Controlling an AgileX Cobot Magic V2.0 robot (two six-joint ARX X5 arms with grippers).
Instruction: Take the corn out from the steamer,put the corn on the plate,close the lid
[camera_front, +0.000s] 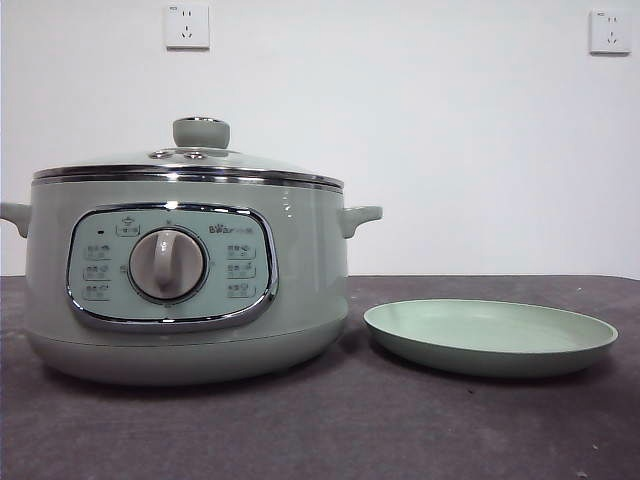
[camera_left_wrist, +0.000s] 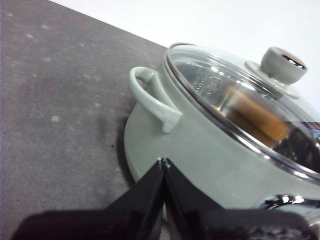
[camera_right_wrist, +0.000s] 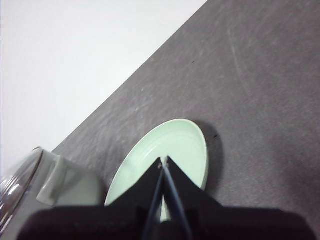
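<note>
On the sage-green steamer (camera_front: 190, 290), the clear glass lid (camera_left_wrist: 235, 100) looks fragile and slick; grab its pale green knob (camera_front: 201, 132). Left gripper (camera_left_wrist: 163, 162) and right gripper (camera_right_wrist: 163, 161) closed, empty.

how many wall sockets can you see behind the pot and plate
2. One wall socket is high on the wall above the steamer; the other wall socket is near the top corner, above the plate. More may lie outside the frame.

A white wall (camera_front: 420, 130) with two sockets (camera_front: 187, 26) behind a dark grey table (camera_front: 400, 420).
</note>
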